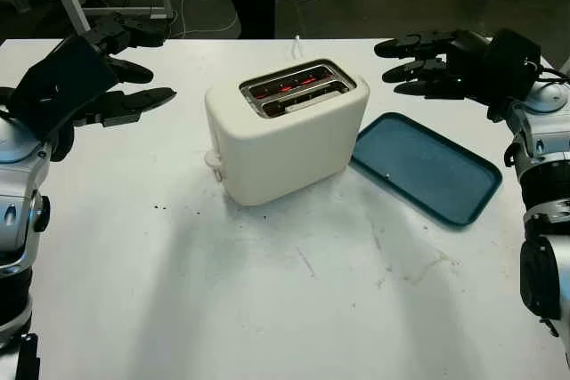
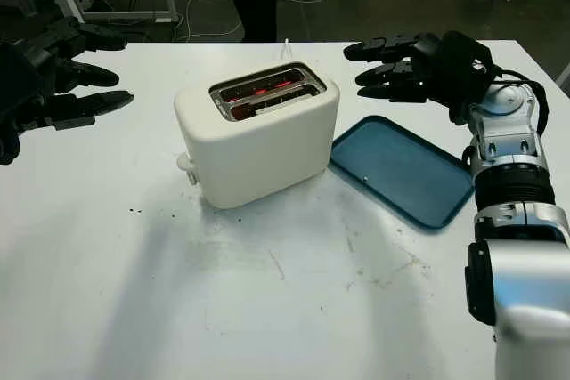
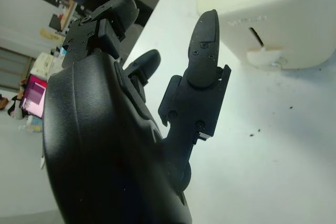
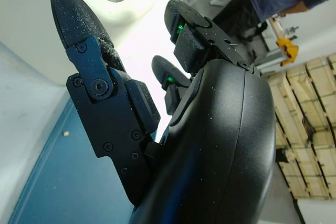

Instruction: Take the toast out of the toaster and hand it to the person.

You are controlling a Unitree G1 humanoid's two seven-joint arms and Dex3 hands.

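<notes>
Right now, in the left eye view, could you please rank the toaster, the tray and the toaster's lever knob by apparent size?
1. Toaster
2. Tray, somewhat smaller
3. Lever knob, by far the smallest

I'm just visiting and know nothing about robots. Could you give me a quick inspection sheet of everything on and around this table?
Surface: white table, scuffed, dark crumbs near the toaster.
Job's things: cream two-slot toaster, slots glowing red inside; toast not clearly seen.
Clutter: empty dark blue rectangular tray beside the toaster.
Hands: left hand open, raised left of the toaster; right hand open, raised above the tray's far end.
Cables: white toaster cord; cables on the floor.
Surroundings: person standing beyond the table; desk; wooden pallets.
</notes>
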